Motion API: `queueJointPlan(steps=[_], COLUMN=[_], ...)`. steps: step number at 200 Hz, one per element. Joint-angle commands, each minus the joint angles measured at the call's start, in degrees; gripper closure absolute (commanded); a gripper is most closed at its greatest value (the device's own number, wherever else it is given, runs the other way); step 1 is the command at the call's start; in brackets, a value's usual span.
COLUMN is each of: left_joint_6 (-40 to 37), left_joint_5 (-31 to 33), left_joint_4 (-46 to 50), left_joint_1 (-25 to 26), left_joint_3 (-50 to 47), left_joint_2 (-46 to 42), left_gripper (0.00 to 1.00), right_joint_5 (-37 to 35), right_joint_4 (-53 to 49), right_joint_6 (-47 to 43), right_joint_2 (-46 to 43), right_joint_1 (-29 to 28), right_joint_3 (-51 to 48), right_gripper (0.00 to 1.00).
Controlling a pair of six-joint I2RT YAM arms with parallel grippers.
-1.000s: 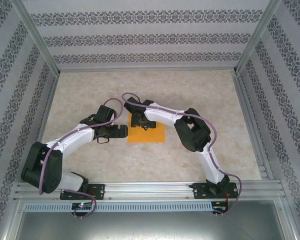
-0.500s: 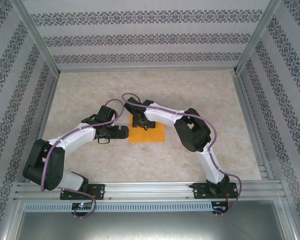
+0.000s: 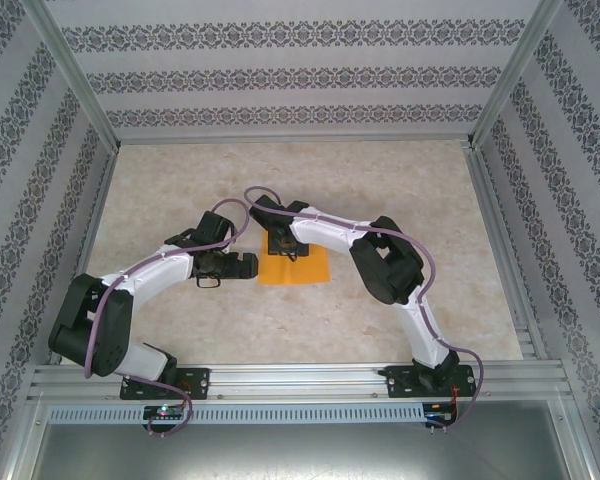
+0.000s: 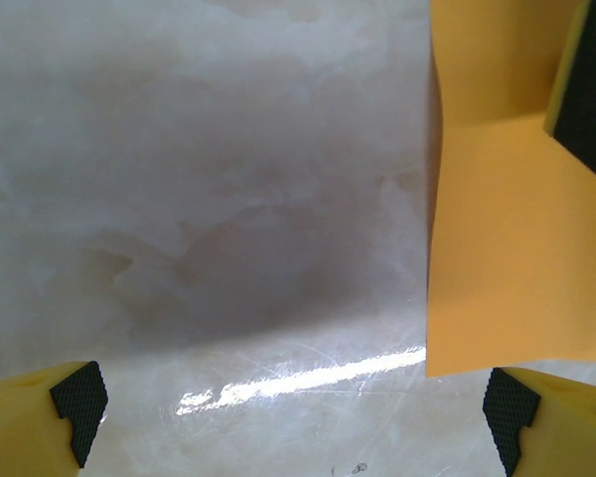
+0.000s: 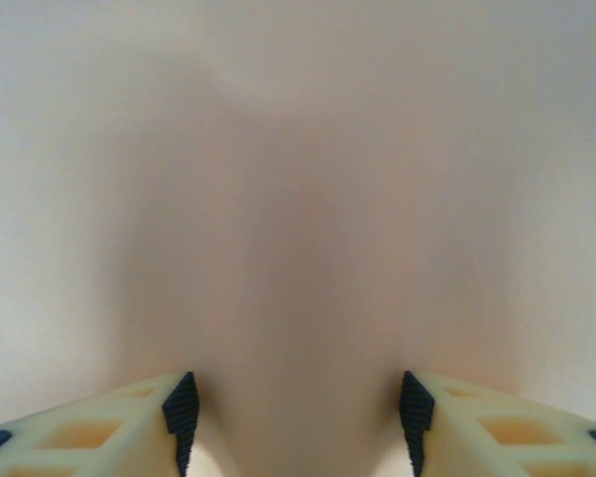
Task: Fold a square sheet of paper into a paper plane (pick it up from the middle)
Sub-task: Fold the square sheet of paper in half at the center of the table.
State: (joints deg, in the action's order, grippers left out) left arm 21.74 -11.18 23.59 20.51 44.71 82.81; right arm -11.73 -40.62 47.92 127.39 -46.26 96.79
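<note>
The square sheet of paper (image 3: 305,270) is orange and lies on the marble table at its centre. My right gripper (image 3: 283,250) points down onto the sheet's far left part. Its jaws stand partly apart, open, with pale blurred paper (image 5: 298,248) bulging between them (image 5: 293,422). In the left wrist view the sheet (image 4: 517,258) buckles upward along a crease beside the right gripper's dark finger pad (image 4: 588,89). My left gripper (image 3: 250,265) hovers low just left of the sheet. It is open wide (image 4: 293,412), with bare table between its fingers and the paper's corner by the right fingertip.
Aluminium rails (image 3: 280,380) run along the near edge where both arm bases are bolted. Patterned walls (image 3: 300,75) close in the table on the far, left and right sides. Bare marble (image 3: 400,190) surrounds the sheet.
The right gripper's jaws have drawn closer together on the paper, staying in place. The left arm has barely shifted and its gripper stays wide open.
</note>
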Motion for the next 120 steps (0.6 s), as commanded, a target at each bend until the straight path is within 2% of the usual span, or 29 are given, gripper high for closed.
queueJointPlan(steps=[1,14,55,91,120], left_joint_6=[1.02,1.08,1.62,2.76,4.19], left_joint_5=[-0.96,-1.02,-1.24,0.05,0.93], left_joint_4=[0.75,1.01,2.03,5.63,10.49], left_joint_1=[-0.37,-0.37,-0.36,-0.62,-1.83], left_joint_3=[1.4,1.7,2.62,4.51,6.77], left_joint_2=[0.47,0.56,-0.06,-3.7,-9.31], left_gripper=[0.0,0.0,0.0,0.0,0.0], right_joint_5=[0.45,0.19,-0.18,2.26,7.78], right_joint_4=[0.27,0.63,1.33,2.9,6.31], right_joint_6=[-0.33,-0.21,-0.46,-0.86,0.01], right_joint_2=[-1.69,-2.57,-5.67,-9.97,-13.75], right_joint_1=[0.15,0.12,-0.14,-0.21,0.01], right_joint_3=[-2.19,-2.72,-3.28,-3.35,-4.98], right_gripper=[0.49,0.52,0.7,0.77,0.8])
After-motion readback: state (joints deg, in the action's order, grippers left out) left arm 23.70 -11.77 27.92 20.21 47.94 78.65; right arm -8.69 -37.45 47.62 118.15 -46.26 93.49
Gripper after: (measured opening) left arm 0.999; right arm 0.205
